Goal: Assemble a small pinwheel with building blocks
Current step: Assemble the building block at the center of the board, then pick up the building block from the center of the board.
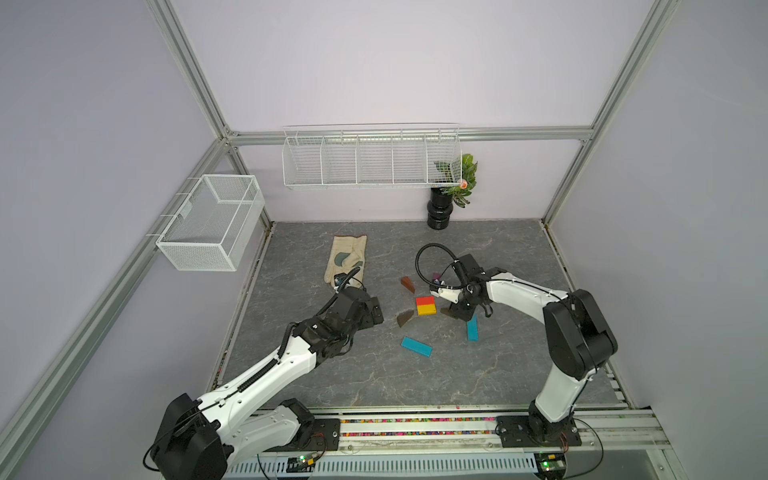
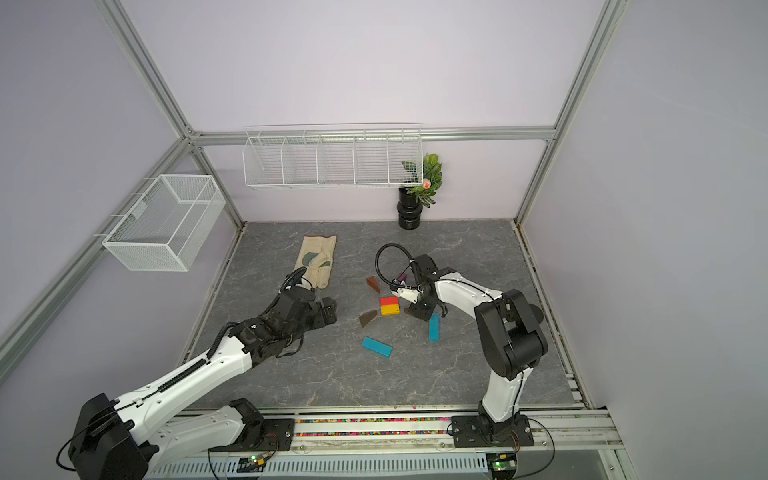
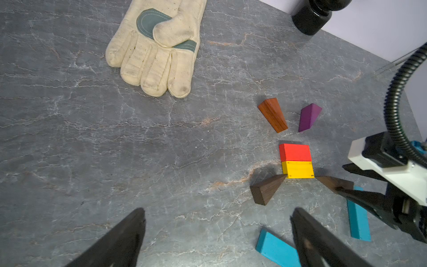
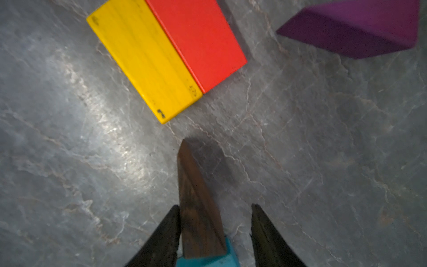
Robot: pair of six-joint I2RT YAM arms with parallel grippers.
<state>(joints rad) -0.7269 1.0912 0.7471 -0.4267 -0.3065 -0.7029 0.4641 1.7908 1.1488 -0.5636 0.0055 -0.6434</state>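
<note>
We list: dark brown wedge (image 4: 196, 203), long axis pointing at the yellow block (image 4: 143, 57); right gripper (image 4: 215, 205) straddles it, jaws half-open, unclamped.

Bare tabletop (image 1: 374, 374) lies open along the near edge; glove (image 1: 347, 257), vase (image 1: 439, 212) and scattered blocks (image 1: 416, 347) stand farther back.

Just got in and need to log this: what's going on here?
The right tool straddles a dark brown wedge beside the red-and-yellow square, jaws open, not clamped. The left tool hangs open and empty. A purple wedge, reddish-brown wedge and second dark wedge lie around the square; both teal bars lie loose.
</note>
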